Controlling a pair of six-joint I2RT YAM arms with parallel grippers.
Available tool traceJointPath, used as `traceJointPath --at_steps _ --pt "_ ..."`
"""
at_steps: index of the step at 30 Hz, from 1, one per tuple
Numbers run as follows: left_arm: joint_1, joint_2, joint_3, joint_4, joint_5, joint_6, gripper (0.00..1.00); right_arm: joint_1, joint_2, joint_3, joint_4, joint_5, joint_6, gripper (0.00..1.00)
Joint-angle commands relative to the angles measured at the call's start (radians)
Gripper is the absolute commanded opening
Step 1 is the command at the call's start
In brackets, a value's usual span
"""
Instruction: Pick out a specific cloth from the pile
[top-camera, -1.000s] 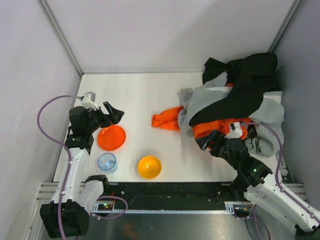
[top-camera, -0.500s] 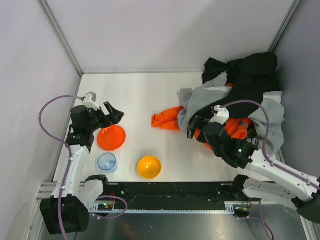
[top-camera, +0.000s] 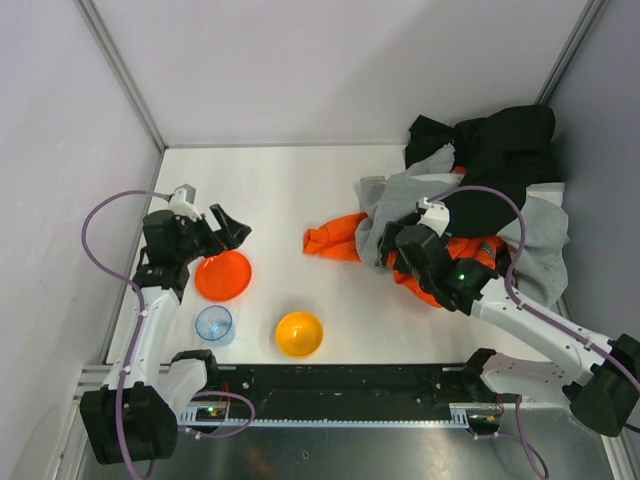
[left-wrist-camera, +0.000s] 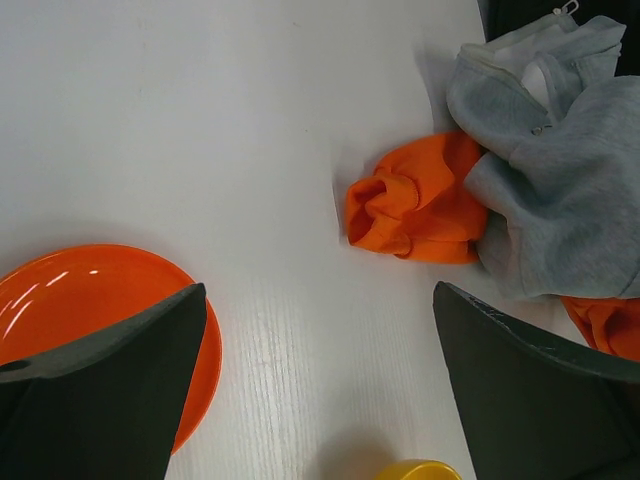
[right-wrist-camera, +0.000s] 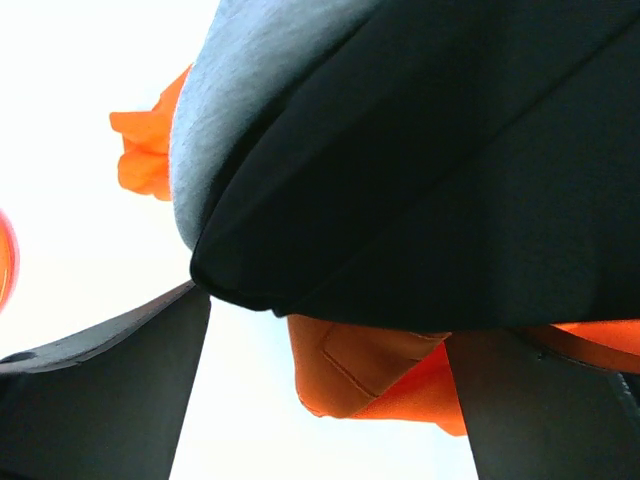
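Observation:
The pile (top-camera: 470, 210) of black, light grey and bright orange garments fills the table's right side. Which black fabric is the cloth I cannot tell; a black flap (top-camera: 430, 133) sticks out at the pile's back left. My right gripper (top-camera: 390, 250) is open at the pile's front-left edge. In the right wrist view its fingers (right-wrist-camera: 100, 400) flank an orange fold (right-wrist-camera: 380, 375) under a black fabric fold (right-wrist-camera: 420, 170), holding nothing. My left gripper (top-camera: 232, 228) hovers open and empty over the orange plate's (top-camera: 223, 275) far rim.
A clear blue bowl (top-camera: 214, 323) and a yellow bowl (top-camera: 299, 333) sit near the front edge. An orange sleeve (top-camera: 335, 238) trails left from the pile onto the white table (top-camera: 280, 190). Grey walls close in on three sides.
The right arm swung from the pile's near side toward its front-left edge, bringing the open gripper up to the black and orange folds. The left arm barely shifted.

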Motion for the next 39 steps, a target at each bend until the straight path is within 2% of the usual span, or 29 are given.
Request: traceJointPath --at_steps 1,13,23,31,35,37,39 --pt "0.010 0.008 0.026 0.009 0.041 -0.002 1.00 -0.005 0.034 0.045 0.080 -0.074 -0.039 0.99" --pt "0.009 0.026 0.028 0.008 0.047 0.003 1.00 -0.003 0.119 0.045 0.176 -0.141 -0.049 0.99" --pt "0.010 0.020 0.026 0.008 0.055 0.009 1.00 -0.032 0.262 0.045 0.220 -0.065 -0.056 0.99" --pt "0.009 0.015 0.023 0.009 0.063 0.008 1.00 -0.067 0.387 0.074 0.280 -0.062 -0.080 0.99" --pt "0.010 0.022 0.026 0.008 0.073 0.007 1.00 -0.080 0.427 0.083 0.312 -0.086 -0.106 0.96" --pt "0.010 0.022 0.026 0.008 0.076 0.005 1.00 -0.084 0.432 0.083 0.331 -0.105 -0.122 0.91" --pt "0.010 0.025 0.026 0.009 0.079 0.005 1.00 -0.090 0.429 0.083 0.346 -0.127 -0.138 0.82"
